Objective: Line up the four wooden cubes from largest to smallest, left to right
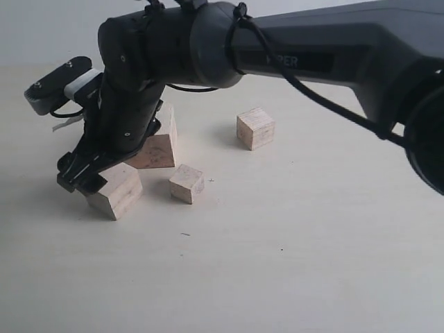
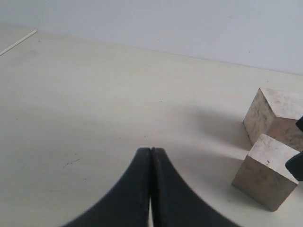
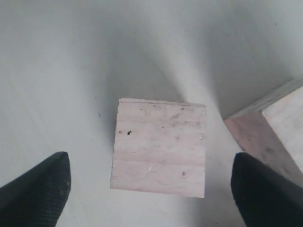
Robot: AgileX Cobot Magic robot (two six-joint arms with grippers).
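Exterior view: the right pincer [image 1: 84, 182] reaches across to the left side of the pale desk [image 1: 312, 263] and hangs over the second-biggest cube [image 1: 116, 193]. The biggest cube [image 1: 158, 147] stands just behind it, partly hidden by the arm. The smallest cube [image 1: 186, 183] is near, to the right. The third cube [image 1: 255, 128] sits farther back, apart.

Left wrist view: the left pincer [image 2: 150, 156] is clenched tight with nothing in it. The biggest cube and the second-biggest cube stand close together.

Right wrist view: the right pincer is released. Its fingers [image 3: 38, 189] are wide on both sides of the second-biggest cube, not touching it.
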